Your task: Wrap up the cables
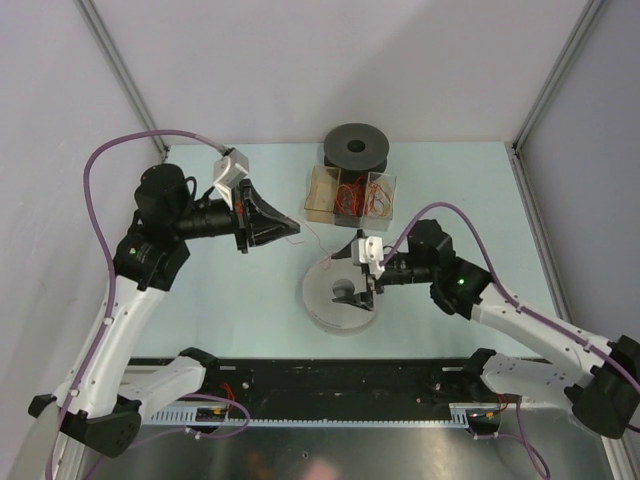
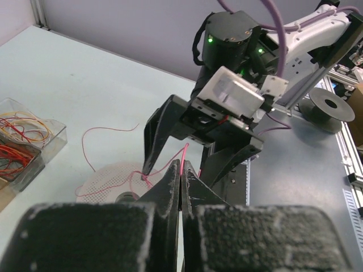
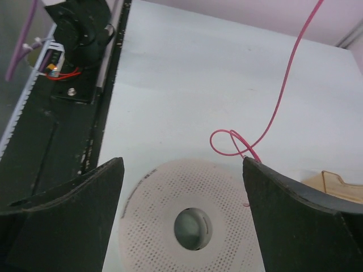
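Pinching one cable (image 2: pixel 184 154) near one white spool (image 3: pixel 161 192)

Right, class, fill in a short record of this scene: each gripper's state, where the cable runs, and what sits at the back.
Left gripper: shut on the pink cable
Right gripper: open, jaws wide, over the white perforated reel
Cable path: from the left gripper down to a small loop at the reel's edge, beside one right finger
Back of table: clear box of coloured wires; black spool

Small print on the white spool (image 3: pixel 148 195), probably unreadable
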You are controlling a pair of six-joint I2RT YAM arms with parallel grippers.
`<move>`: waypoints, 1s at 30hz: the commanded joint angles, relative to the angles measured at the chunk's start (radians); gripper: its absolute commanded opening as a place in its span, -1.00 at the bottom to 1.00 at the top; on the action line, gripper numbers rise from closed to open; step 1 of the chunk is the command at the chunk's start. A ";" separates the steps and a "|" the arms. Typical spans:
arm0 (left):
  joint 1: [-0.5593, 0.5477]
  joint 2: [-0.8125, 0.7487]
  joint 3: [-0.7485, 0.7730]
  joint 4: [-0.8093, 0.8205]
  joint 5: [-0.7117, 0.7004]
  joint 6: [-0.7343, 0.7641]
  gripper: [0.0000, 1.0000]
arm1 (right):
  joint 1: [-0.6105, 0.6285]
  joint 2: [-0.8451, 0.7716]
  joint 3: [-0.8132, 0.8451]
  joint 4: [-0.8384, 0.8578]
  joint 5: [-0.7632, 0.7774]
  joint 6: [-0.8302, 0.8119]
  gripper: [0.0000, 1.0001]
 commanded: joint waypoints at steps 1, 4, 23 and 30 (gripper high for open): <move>-0.013 -0.005 0.036 0.017 0.042 -0.028 -1.00 | 0.015 0.047 0.040 0.156 0.087 -0.028 0.73; -0.017 -0.013 0.042 0.017 0.051 -0.031 -1.00 | 0.016 0.056 0.039 0.169 0.113 -0.025 0.57; -0.028 -0.026 0.033 0.017 0.077 -0.010 -1.00 | -0.054 -0.053 0.040 0.054 0.108 -0.075 -0.20; -0.054 -0.025 0.023 0.018 0.099 -0.014 -1.00 | -0.037 0.008 0.040 0.105 0.048 -0.074 0.49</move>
